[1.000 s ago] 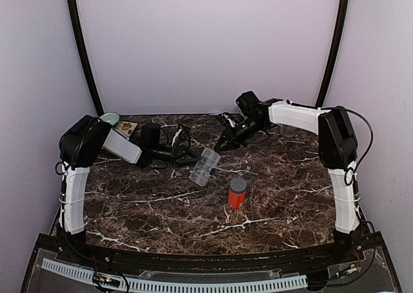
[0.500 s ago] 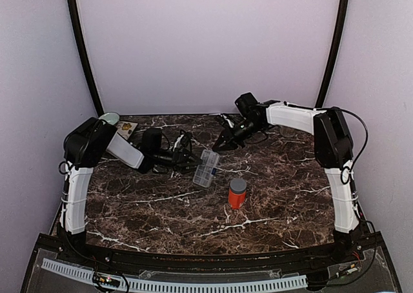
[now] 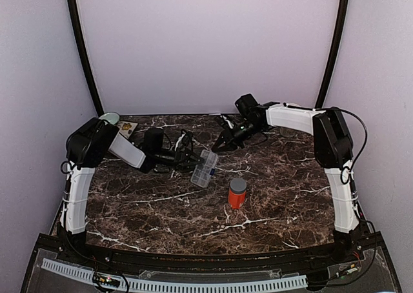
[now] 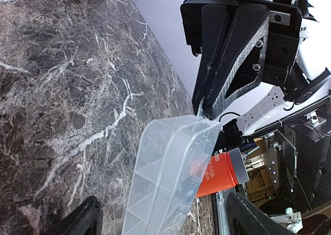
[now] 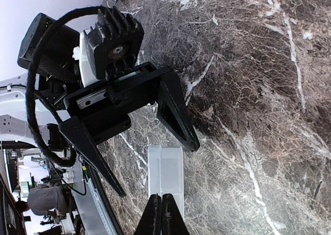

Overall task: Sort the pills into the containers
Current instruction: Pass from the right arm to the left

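Dark marble-patterned table top, pale lilac walls behind.

1. Organiser box: clear plastic, divided into small compartments, held up at a slant above mid-table.
2. Left gripper: on the box's left side, jaws spread wide. The box's end sits between its fingers, released rather than clamped.
3. Right gripper: at the box's far end, fingers pressed together with its thin edge between them. Its tips are at the box's edge.
4. Orange bottle: grey cap, upright, near the box on its near-right side, apart from it.
5. Pale bowl: well to the box's far left, by the back wall.
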You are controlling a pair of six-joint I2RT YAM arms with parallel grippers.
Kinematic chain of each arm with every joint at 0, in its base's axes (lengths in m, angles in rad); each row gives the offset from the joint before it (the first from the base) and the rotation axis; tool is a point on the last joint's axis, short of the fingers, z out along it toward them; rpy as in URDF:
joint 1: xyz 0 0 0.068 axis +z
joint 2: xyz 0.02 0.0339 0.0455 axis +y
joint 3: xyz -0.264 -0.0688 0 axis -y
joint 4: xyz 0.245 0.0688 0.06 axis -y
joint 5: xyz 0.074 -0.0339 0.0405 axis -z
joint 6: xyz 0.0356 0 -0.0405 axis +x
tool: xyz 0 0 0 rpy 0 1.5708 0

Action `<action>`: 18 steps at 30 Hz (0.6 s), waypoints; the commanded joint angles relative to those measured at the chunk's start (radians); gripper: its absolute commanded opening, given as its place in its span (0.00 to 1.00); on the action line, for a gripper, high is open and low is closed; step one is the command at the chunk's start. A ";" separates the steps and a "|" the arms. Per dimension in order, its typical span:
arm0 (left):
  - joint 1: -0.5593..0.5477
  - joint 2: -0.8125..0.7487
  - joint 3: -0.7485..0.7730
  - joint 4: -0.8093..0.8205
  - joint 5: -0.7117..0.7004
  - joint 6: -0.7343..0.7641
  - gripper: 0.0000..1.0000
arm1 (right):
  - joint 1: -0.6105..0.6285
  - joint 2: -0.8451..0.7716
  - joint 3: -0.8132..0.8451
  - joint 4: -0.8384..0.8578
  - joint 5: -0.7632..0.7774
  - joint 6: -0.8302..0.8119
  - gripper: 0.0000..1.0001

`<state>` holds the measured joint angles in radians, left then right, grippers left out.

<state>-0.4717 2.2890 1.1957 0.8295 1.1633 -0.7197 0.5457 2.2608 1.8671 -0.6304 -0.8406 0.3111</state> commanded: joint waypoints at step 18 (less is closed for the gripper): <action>-0.025 0.046 -0.003 0.279 0.080 -0.214 0.38 | -0.009 0.018 0.062 0.051 -0.020 0.023 0.00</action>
<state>-0.4931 2.3318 1.1969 0.9878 1.2049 -0.8532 0.5438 2.2673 1.8923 -0.5999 -0.8600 0.3233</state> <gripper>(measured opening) 0.439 0.002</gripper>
